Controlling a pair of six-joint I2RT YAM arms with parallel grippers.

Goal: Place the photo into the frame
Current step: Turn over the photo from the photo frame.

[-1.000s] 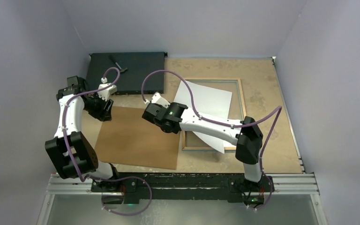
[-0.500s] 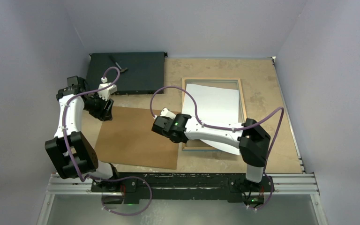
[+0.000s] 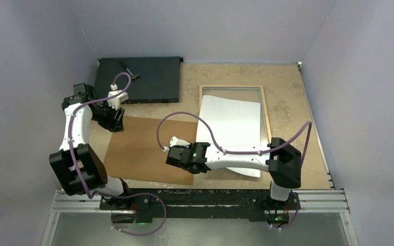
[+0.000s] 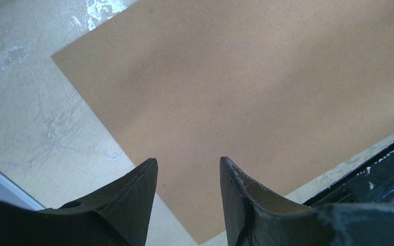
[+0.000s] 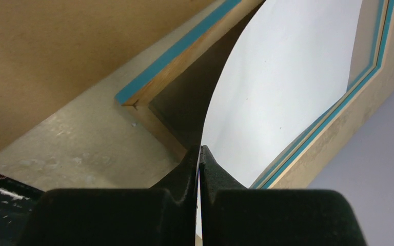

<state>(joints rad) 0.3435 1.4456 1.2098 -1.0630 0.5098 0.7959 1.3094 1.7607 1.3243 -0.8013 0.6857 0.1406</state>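
Now, left claw (image 4: 189,164): parted, empty, unmoved over the board (image 4: 267,92).
Right claw (image 5: 200,151): clenched on the photo's (image 5: 287,92) near edge, drawn back toward you.
Photo: white side up, now squared over the frame (image 5: 174,56), near end overhanging.
Meaning: you're aligned; seating remains.

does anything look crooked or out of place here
Yes: the photo, white back up, isn't seated in the frame. It sits slightly skewed, its near end overhanging the frame's near rail and bowed up where the right gripper pinches its edge.
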